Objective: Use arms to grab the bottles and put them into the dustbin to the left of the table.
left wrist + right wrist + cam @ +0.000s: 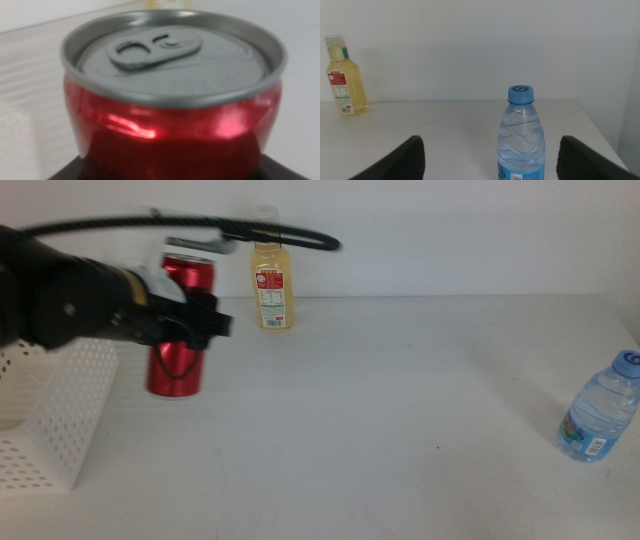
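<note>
The slim red can [178, 350] is held slightly tilted in the air at the table's left, next to the white perforated dustbin [62, 415]. My left gripper [200, 322] reaches in from the left and is shut on the can's upper half. In the left wrist view the can [170, 120] fills the picture, its silver lid and pull tab facing me and its wall dented. The yellow-liquid bottle [272, 288] stands at the back. Near the right edge stands the clear water bottle [600, 408]. My right gripper [491, 140] is open, facing the water bottle [521, 137] from a short distance.
The white-grey table [400, 400] stretches wide between the can and the water bottle. A thick black cable [200, 225] arcs above the left arm. The yellow bottle [345, 77] also shows in the right wrist view against the white wall.
</note>
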